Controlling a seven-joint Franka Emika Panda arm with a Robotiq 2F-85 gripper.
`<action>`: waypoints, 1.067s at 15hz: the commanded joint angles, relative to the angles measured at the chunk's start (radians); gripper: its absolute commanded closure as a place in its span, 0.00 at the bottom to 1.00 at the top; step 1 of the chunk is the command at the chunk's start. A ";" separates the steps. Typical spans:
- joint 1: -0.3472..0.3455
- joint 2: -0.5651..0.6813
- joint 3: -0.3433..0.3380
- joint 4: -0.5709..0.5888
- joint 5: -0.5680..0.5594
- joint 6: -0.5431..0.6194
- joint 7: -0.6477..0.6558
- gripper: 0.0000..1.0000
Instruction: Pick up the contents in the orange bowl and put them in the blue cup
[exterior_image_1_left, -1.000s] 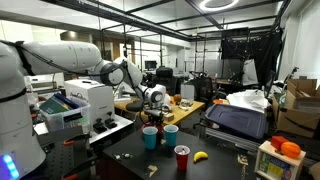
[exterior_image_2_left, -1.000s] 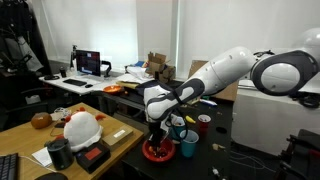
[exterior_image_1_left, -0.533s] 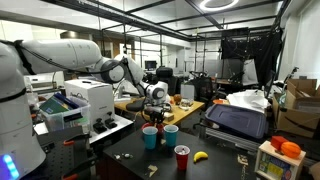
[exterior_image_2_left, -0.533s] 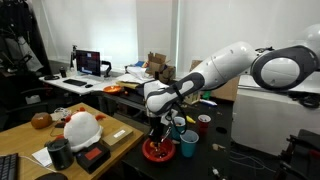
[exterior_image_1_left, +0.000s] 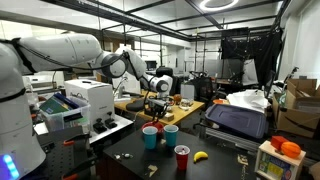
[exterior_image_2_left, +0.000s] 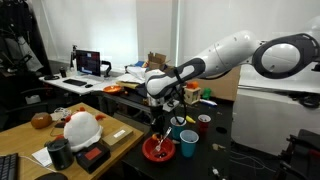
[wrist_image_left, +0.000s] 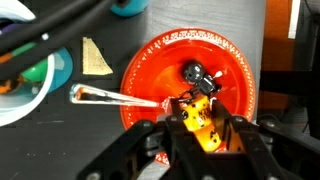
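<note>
We judge the job about half done. The gripper (wrist_image_left: 203, 132) has its jaws closed on a yellow spotted piece (wrist_image_left: 197, 110) and holds it clear above the orange bowl (wrist_image_left: 150, 60). A small black item (wrist_image_left: 195, 72) lies in that bowl and is not yet collected. Carrying both to the blue cup (exterior_image_2_left: 188, 147), just beside the bowl on the counter (wrist_image_left: 200, 15), is left. In the wrist view the piece's long axis runs across the jaws' line, pointing toward the bowl's middle.

bowl (wrist_image_left: 150, 65) on bench (wrist_image_left: 60, 145) | cup (exterior_image_2_left: 188, 147) just beside bowl | claw (wrist_image_left: 200, 128) above bowl, piece (wrist_image_left: 200, 112) between its fingers | second piece (wrist_image_left: 192, 71) in bowl
</note>
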 joint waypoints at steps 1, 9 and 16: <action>-0.057 -0.085 0.044 -0.084 0.037 -0.078 -0.070 0.89; -0.147 -0.165 0.070 -0.162 0.051 -0.168 -0.099 0.89; -0.196 -0.239 0.073 -0.283 0.047 -0.168 -0.143 0.89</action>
